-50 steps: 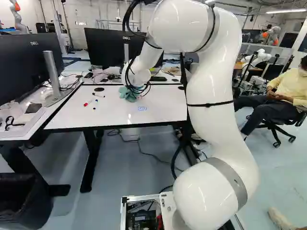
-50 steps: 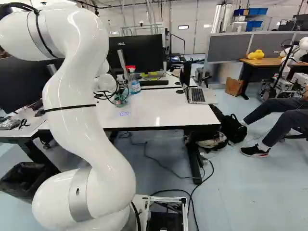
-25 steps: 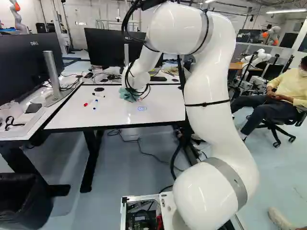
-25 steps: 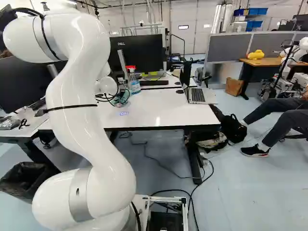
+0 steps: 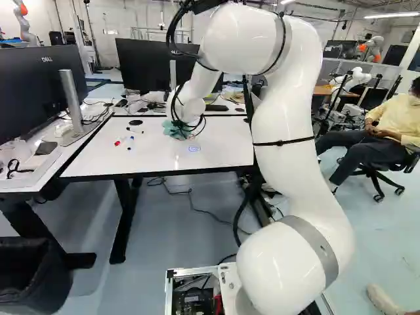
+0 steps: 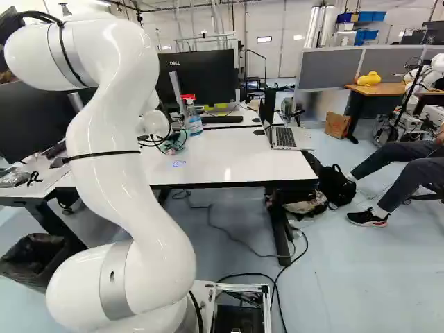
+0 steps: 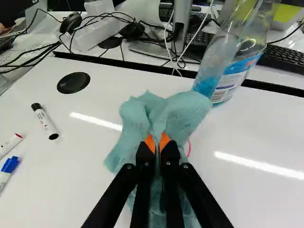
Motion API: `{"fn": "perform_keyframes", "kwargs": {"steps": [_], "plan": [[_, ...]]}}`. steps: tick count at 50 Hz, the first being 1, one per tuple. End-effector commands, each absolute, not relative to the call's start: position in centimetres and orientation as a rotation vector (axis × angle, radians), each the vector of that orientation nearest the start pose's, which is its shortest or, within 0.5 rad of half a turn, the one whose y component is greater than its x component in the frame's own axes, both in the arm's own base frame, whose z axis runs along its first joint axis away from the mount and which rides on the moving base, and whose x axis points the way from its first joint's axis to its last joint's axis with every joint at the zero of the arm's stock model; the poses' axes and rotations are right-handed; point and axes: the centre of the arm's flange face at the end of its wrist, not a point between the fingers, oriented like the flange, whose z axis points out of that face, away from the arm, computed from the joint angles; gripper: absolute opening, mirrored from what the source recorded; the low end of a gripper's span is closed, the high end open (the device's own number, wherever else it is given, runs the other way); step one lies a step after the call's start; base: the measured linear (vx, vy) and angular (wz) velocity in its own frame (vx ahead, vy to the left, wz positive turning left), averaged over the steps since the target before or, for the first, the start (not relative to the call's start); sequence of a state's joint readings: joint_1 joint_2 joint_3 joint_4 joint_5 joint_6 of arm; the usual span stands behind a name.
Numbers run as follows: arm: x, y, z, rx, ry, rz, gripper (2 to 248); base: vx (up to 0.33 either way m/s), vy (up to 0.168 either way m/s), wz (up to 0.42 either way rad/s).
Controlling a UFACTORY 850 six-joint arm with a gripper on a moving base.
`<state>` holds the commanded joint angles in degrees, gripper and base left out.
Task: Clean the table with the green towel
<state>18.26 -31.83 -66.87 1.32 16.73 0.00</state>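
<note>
open laptop [image 6: 285, 137] on white table [image 6: 225, 165]; spray bottle [image 6: 194, 125] near black monitor [image 6: 207, 78]

The green towel [image 7: 183, 114] lay crumpled — pinched at its middle — on the glossy white table [image 5: 226, 144], a red mark [image 7: 189, 148] beside it, a blue mark [image 5: 194, 149] nearby.

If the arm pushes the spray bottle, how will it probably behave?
The spray bottle may tip if pushed high, being tall and narrow. Pushed low, it would probably slide, as blue liquid sits near its base. Being smooth, it could also feel slippery.
</note>
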Motion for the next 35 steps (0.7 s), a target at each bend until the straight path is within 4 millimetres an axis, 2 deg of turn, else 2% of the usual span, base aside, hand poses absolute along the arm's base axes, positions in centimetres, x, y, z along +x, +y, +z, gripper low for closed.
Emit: {"fn": "perform_keyframes", "kwargs": {"steps": [35], "plan": [[60.92,20.04,37.40,-2.708,-0.400,-1.239,30,0.000,0.000,0.000]]}}
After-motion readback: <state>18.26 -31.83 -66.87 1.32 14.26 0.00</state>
